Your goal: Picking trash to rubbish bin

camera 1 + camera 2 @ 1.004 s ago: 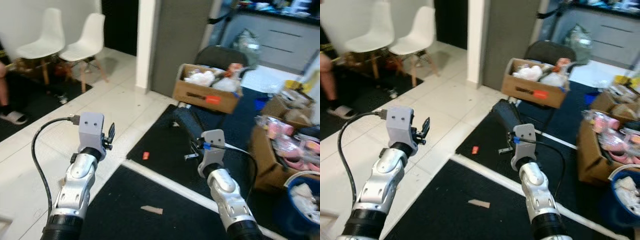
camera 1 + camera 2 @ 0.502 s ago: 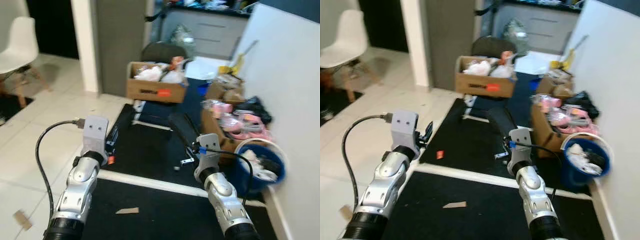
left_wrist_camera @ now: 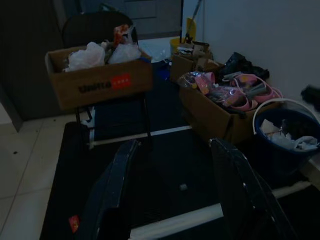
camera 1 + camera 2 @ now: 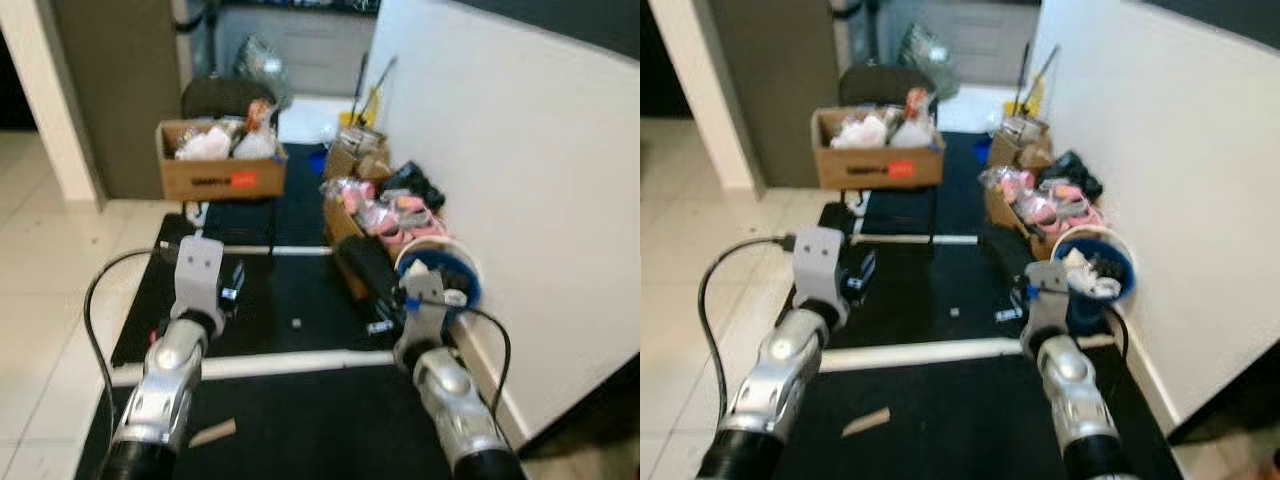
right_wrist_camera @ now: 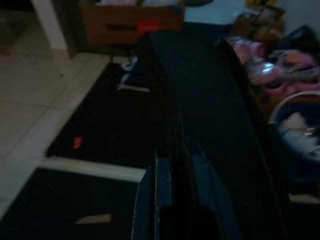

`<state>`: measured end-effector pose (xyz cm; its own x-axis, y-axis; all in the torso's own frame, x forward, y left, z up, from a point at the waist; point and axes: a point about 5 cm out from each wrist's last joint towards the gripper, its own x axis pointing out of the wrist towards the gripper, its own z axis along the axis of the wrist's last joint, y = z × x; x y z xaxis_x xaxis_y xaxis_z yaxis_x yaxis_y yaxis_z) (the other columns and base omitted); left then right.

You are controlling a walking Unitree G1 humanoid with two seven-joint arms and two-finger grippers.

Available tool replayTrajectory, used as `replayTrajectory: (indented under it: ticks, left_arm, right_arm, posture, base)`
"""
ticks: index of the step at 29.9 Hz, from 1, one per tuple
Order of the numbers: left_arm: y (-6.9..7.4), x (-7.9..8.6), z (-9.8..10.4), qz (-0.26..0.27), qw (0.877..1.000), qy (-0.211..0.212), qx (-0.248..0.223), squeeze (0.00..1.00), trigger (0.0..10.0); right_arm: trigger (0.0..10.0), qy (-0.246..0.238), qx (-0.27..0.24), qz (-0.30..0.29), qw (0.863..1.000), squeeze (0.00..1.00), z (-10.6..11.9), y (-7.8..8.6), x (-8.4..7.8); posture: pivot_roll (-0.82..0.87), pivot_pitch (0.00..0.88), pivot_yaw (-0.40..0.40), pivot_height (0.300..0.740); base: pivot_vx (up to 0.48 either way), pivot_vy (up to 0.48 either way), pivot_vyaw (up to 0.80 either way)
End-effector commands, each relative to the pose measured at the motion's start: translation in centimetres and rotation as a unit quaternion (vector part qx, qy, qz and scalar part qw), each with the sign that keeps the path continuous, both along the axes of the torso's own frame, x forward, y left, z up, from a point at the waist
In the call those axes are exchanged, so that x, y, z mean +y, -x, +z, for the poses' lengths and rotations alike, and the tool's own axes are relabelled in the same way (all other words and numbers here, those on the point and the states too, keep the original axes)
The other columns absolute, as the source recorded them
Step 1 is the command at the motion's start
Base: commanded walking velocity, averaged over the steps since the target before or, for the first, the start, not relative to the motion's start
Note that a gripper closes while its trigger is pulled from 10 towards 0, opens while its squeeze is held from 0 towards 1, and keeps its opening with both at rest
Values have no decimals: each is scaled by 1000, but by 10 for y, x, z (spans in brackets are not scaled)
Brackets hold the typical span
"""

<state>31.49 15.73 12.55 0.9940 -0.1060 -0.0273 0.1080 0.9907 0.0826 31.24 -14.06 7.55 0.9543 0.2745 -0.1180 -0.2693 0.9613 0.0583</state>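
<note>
Both arms raised mid-frame over black floor mats. Left end effector (image 3: 172, 195) is released, fingers spread with mat visible between them, nothing held. Right end effector (image 5: 175, 165) is clenched on a long black item (image 5: 200, 90), which runs up from the fingers toward the upper centre of the right wrist frame; can't tell what it is. In the left eye view the same black item (image 4: 368, 268) sits centre-right, just ahead of the right wrist. Blue rubbish bin (image 4: 1095, 275) with white rim stands right of centre against the white wall (image 4: 1170, 170), already holding trash, just beside the right arm. Loose scraps on the floor: tan cardboard piece (image 4: 866, 422) lower left on the near mat, small red scrap (image 3: 73, 223) at lower left of the left wrist frame, small white bit (image 4: 295, 323) mid-frame. Cardboard box (image 4: 220, 172) full of clutter sits upper left on a dark chair (image 4: 225, 100); second box (image 3: 210, 112) with pink items is just beside the bin.
</note>
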Motion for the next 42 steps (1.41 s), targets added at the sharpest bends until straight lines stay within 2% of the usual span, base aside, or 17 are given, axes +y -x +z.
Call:
replayTrajectory:
  ticks: [1, 4, 9, 13, 26, 42]
  left_arm:
    - [4, -4, -1, -12, 1000, 2, 0, 0, 10000]
    - [7, -8, 0, -31, 1000, 7, -2, 0, 10000]
    - [7, -8, -4, -22, 1000, 10, 11, 0, 10000]
    - [6, -5, -2, -15, 1000, 18, 14, 0, 10000]
    - [7, 7, -5, 2, 1000, 4, 27, 0, 10000]
    - [6, 10, -5, 3, 1000, 0, 28, 0, 10000]
  right_arm:
    - [10000, -7, -6, 9, 1000, 0, 3, 0, 3]
    - [10000, -8, -7, 14, 1000, 0, 2, 1, 4]
    - [10000, -4, -5, 22, 1000, 0, 0, 2, 7]
    - [10000, -5, -2, 29, 1000, 0, 0, 3, 10]
    - [10000, -9, -2, 35, 999, 0, 1, 2, 14]
    - [10000, -20, -4, 33, 999, 0, 3, -2, 14]
  posture:
    - [-43, 10, -70, 740]
    - [-44, 10, -68, 740]
    - [-41, 15, -69, 740]
    - [-46, 20, -65, 740]
    - [-38, 19, -73, 740]
    - [-29, 14, -81, 740]
  base:
    - [0, 0, 0]
    - [287, 0, 0]
    - [346, 0, 0]
    - [349, 0, 0]
    - [350, 0, 0]
    - [347, 0, 0]
